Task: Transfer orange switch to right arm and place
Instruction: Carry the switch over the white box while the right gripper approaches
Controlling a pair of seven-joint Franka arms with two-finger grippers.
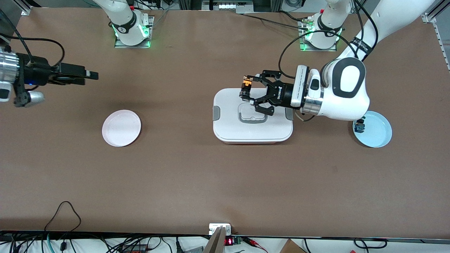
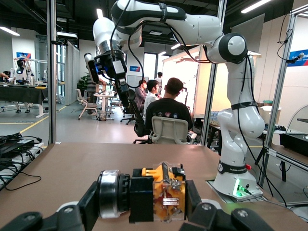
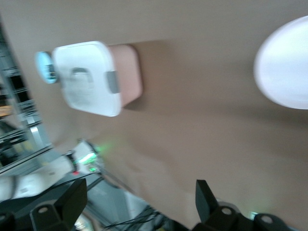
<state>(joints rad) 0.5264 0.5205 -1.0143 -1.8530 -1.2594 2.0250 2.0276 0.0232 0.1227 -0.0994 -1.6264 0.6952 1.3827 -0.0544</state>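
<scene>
- We see the brown table point(image 1: 197, 175) filling the front view; cables and small devices along its 6 o'clock edge are cut off by the frame.
- We find the left arm point(image 1: 346, 88) reaching from its base at 1 o'clock toward the table's centre; its bulk covers part of the light blue plate.
- We see only the wrist and hand of the right arm point(image 1: 14, 75) at 9 o'clock; the rest is cut off, though its base point(image 1: 130, 28) stands at 11 o'clock. It is moving.
- The white lidded box point(image 1: 252, 121) sits near centre, a grey handle on its lid; the right wrist view shows a pink lower half under the lid.
- The pink plate point(image 1: 121, 128) lies at 8 o'clock of centre, toward the right arm's end.
- The light blue plate point(image 1: 376, 130) lies at 3 o'clock; a small dark part point(image 1: 360, 125) rests on it, too small for us to make out.
- The left gripper point(image 1: 250, 94) hangs over the box's edge nearest the arm bases, its linked fingers pinching the orange switch point(image 1: 246, 84). In the left wrist view the switch point(image 2: 161, 192) lies sideways between the fingers, wholly in view.
- The right gripper point(image 1: 92, 75) hangs over bare table well above the pink plate, its jaws spread apart, nothing between them.
</scene>
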